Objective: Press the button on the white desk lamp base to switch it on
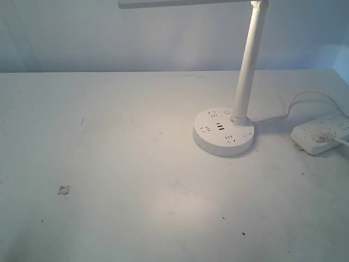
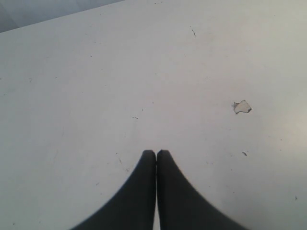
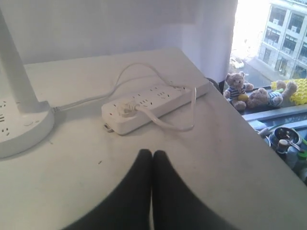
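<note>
The white desk lamp base (image 1: 223, 132) is a thick round disc with socket holes and dark USB slots, standing right of the table's middle. Its tall white stem (image 1: 249, 60) rises to a lamp head at the top edge. A bright pool of light lies on the table in front of it. Part of the base (image 3: 21, 129) and stem also show in the right wrist view. My right gripper (image 3: 152, 154) is shut and empty, over bare table short of the base. My left gripper (image 2: 156, 154) is shut, empty, over bare table. Neither gripper shows in the exterior view.
A flat white power strip (image 1: 322, 131) (image 3: 153, 103) lies right of the base with a plug and looping cable. A small paper scrap (image 1: 64, 189) (image 2: 242, 107) lies at the left. The table's right edge drops off by a sill with teddy bears (image 3: 237, 88).
</note>
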Tool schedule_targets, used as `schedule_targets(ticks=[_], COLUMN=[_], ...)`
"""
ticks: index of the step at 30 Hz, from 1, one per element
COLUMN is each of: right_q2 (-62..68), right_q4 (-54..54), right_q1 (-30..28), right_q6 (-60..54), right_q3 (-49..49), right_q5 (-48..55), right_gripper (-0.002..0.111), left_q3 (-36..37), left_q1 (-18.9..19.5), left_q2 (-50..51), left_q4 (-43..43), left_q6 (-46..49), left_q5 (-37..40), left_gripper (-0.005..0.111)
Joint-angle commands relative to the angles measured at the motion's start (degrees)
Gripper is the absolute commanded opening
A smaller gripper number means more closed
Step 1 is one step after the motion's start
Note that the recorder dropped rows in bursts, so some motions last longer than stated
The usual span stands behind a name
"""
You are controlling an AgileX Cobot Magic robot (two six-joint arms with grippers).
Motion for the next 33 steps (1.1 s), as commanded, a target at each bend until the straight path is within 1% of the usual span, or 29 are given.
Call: schedule_targets(ticks=[1,3,7,10,18,24,28,30,33], right_q2=[-0.23,-0.23,-0.23,-0.23,-0.23,-0.23,-0.23,-0.23,-0.23], right_q4=[0.93,1.07,2.01,1.96,2.24,1.59,1.59,1.59,3.67], right_q1=[-0.38,-0.97,-6.24,-8.36,-8.36,-8.36,-8.36,-8.36,-8.36], right_q6=[-0.62,-0.62,-0.62,-0.62,0.89,0.89,0.89,0.22,-3.73], right_q3=[0.82,0.74,0.74,0.74,0.74,0.74,0.74,0.74,0.74], right_q5=[1.15,1.15,1.15,0.81,-1.85,-7.38,-7.57,-7.69,-7.82], right_gripper=[0.0,0.0,0.0,0.0,0.0,0.0,0.0,0.0,0.0], left_q3=[0.19,0.19,0.19,0.19,0.19,0.19,0.19,0.19,0.19], left_q1=[0.03,0.03,0.03,0.03,0.03,0.03,0.03,0.03,0.03], left_q2=[-0.22,-0.22,-0.22,-0.22,-0.22,-0.22,-0.22,-0.22,-0.22], left_q4=[-0.07,-0.07,-0.07,-0.07,-0.07,-0.07,-0.07,-0.07,-0.07], left_q6=[-0.06,-0.06,-0.06,-0.06,-0.06,-0.06,-0.06,-0.06,-0.06], left_q5=[0.04,0.04,0.04,0.04,0.04,0.04,0.04,0.04,0.04], left_gripper=[0.0,0.0,0.0,0.0,0.0,0.0,0.0,0.0,0.0])
